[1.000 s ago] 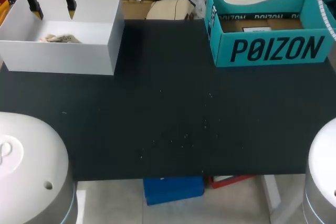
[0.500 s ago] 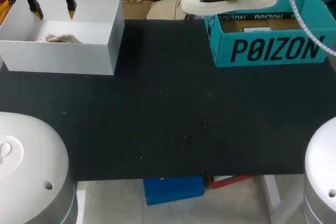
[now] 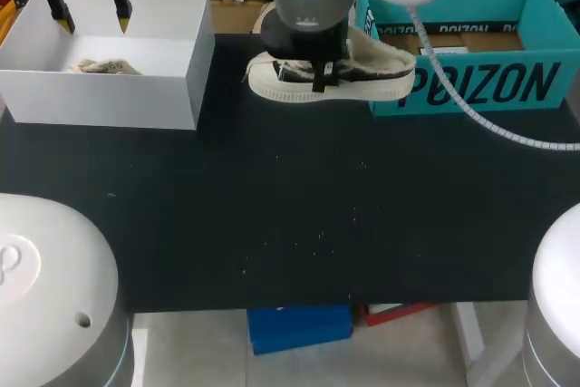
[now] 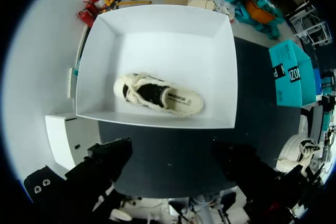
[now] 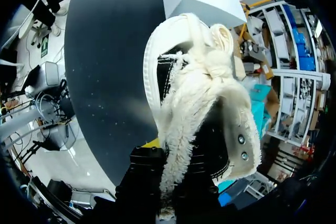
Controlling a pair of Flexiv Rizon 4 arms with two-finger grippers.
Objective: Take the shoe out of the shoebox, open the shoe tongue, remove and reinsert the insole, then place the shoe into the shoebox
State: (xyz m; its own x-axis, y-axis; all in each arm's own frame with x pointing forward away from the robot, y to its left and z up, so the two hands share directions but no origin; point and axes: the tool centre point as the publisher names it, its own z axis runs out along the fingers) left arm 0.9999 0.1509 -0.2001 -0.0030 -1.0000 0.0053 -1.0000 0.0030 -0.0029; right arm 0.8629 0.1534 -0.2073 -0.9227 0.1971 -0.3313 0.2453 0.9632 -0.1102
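Shoe point(image 3: 376, 74) clamped in right jaws, beside lettered teal shoebox point(image 3: 480, 88)

The shoe point(image 3: 331, 77) is cream and fluffy, with black sides and a white sole. It is level, toe pointing left, just beside the front corner of the open blue-green shoebox point(image 3: 480, 88) at the counter's point(image 3: 290, 206) far right.

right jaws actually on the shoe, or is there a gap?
Touching. Right wrist view: the jaws of the right gripper clamp one side wall of the shoe; head view shows one jaw across its sidewall.
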